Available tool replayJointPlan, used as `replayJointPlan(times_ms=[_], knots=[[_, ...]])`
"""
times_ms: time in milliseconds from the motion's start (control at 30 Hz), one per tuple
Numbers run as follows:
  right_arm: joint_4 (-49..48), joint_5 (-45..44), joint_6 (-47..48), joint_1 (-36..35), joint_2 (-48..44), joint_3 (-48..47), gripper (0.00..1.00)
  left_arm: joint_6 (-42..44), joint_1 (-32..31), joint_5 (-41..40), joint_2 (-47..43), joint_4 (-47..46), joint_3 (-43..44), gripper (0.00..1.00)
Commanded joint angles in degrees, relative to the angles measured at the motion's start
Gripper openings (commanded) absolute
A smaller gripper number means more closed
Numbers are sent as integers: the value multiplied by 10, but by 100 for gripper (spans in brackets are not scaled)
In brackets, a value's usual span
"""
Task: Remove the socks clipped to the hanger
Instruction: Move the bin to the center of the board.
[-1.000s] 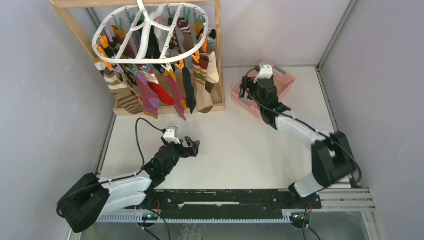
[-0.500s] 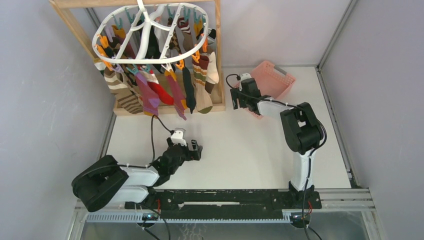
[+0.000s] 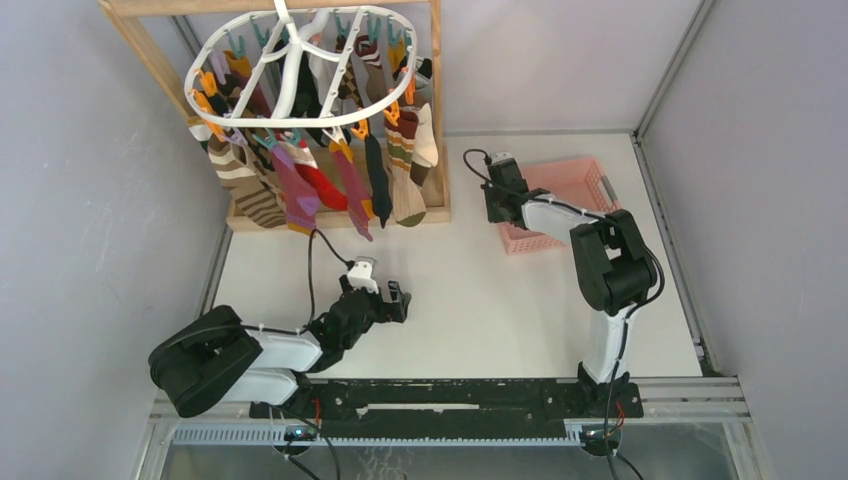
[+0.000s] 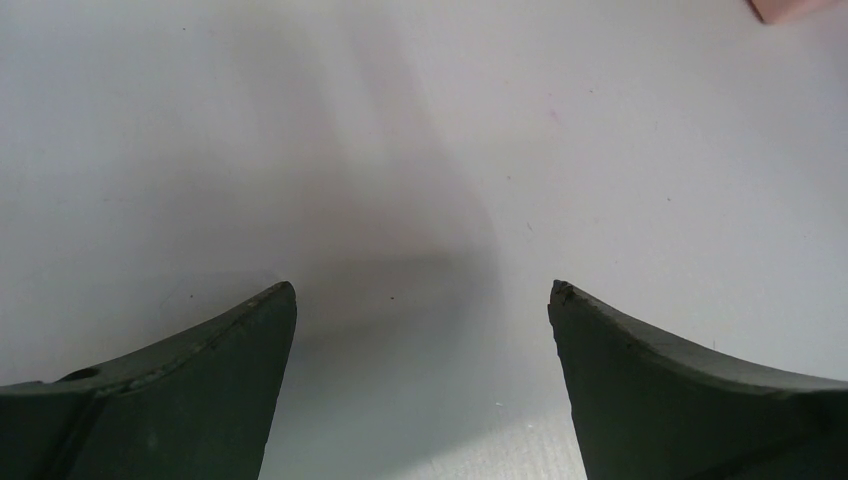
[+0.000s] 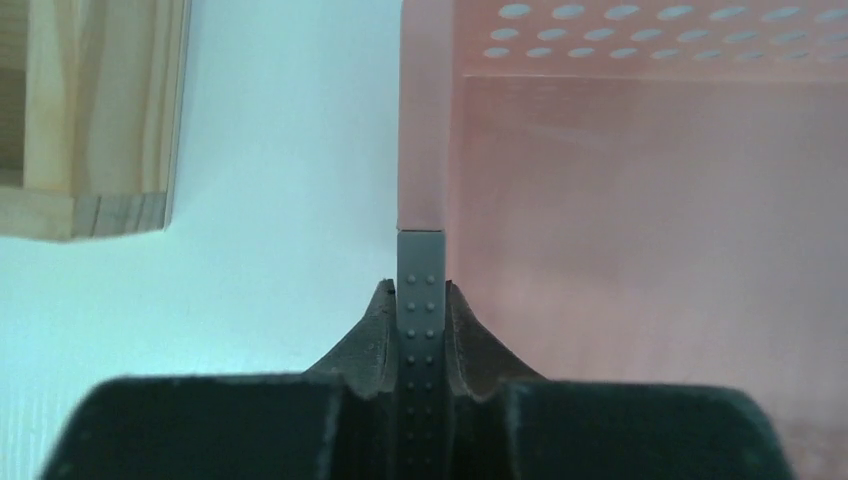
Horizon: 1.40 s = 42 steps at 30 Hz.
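Nearest the arms' bases, the left gripper (image 3: 397, 300) hangs low over the white table (image 3: 480, 310), left of centre, its two dark fingers (image 4: 230, 340) spread wide with nothing between them; its wrist camera shows only bare tabletop, the fingers' soft shadow and a small corner of the pink basket. Farther back and to the right, the right arm folds sharply over itself and reaches left to the pink basket (image 3: 575, 175), a perforated plastic bin sitting on the table near the far right corner. There the right gripper (image 3: 497, 205) has its jaws pinched tight on a grey studded strip (image 5: 420, 262) at the basket's left edge, the strip running straight up between the fingertips to meet the pink corner. Just left of the basket, the foot of a wooden frame stand (image 3: 340, 216) rests on the table, apart from the gripper. At the far left, the hanger (image 3: 300, 122), a white oval ring with curved spokes, hangs from the frame's top bar, well away from both grippers. The socks (image 3: 300, 195) dangle beneath it from orange and teal clips (image 3: 360, 128), crowded together in stripes, red, purple, dark green and beige, all still clipped on.
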<state>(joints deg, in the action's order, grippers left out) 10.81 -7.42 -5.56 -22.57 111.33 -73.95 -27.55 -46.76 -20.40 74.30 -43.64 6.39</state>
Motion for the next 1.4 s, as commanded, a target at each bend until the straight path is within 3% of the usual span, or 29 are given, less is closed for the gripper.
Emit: replayJointPlan(times_ms=[0, 300, 467, 867, 1067, 1233, 1267, 1333, 1367], knots=[[0, -39, -28, -49, -46, 37, 0, -2, -9, -12, -25, 4, 29, 100], [1, -94, -120, -145, -114, 141, 0, 2, -13, -29, -57, 38, 29, 100], [25, -144, -183, -218, -142, 178, 0, 10, -13, -43, -92, 106, 49, 100], [-28, -161, -311, -367, -83, 197, 2, 6, -12, -118, -259, 217, 30, 100], [-58, -164, -343, -421, -87, 195, 42, -13, -7, -138, -352, 254, 5, 100], [-48, -179, -342, -452, -128, 195, 61, -17, -7, -145, -373, 273, 4, 100], [-41, -183, -342, -459, -139, 195, 69, -19, -6, -146, -373, 273, 4, 100], [-21, -202, -341, -468, -161, 195, 98, -20, -6, -147, -369, 274, 4, 100], [-10, -213, -341, -469, -176, 195, 99, -20, -7, -147, -367, 272, 3, 100]])
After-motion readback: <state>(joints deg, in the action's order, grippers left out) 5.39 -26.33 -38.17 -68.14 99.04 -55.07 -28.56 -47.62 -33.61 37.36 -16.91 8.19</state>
